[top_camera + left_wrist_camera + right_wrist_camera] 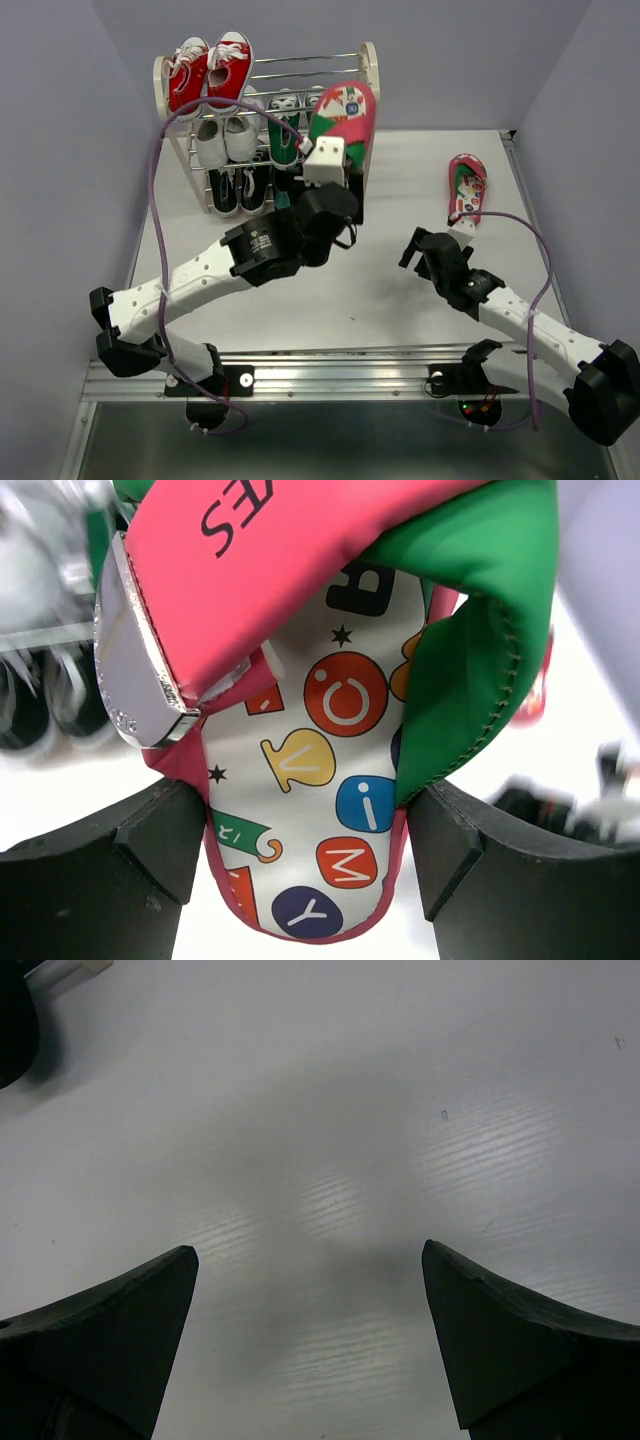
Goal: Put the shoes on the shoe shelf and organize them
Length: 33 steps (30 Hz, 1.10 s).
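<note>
top view: the left gripper (322, 160) clamps a flip-flop (343, 112) by its heel, the toe end up against the right frame of the shelf (369, 75), beside green sneakers (285, 125) on the middle tier. the left arm stretches diagonally from its base. a second flip-flop (466, 187) lies on the table (400, 290) just beyond the right gripper (425, 250), well apart from the shelf, near the table's right edge.

left wrist: fingers (110, 880) press both edges of the heel.

right wrist: its fingers (110, 1330) are spread wide, low over the table.
</note>
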Each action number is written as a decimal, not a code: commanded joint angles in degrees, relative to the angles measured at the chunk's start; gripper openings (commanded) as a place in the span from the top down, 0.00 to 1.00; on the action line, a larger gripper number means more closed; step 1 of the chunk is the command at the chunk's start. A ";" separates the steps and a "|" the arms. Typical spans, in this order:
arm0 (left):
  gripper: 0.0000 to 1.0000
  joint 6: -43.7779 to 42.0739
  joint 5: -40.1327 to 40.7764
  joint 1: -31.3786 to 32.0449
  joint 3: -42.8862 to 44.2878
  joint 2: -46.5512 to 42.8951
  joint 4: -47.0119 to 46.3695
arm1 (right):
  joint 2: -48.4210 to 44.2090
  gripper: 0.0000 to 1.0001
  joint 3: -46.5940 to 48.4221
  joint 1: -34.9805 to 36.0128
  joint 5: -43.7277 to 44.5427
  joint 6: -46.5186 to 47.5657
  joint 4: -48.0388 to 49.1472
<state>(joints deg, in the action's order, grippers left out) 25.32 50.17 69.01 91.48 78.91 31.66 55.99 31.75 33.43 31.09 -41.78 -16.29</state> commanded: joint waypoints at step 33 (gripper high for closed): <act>1.00 -22.87 -24.50 -41.94 46.68 29.81 -10.83 | -0.35 0.00 1.74 -0.30 0.11 2.23 1.62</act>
<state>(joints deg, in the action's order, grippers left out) -1.08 29.45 28.71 133.69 110.80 25.17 56.60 31.99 33.43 31.00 -39.44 -16.25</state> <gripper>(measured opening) 0.813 0.995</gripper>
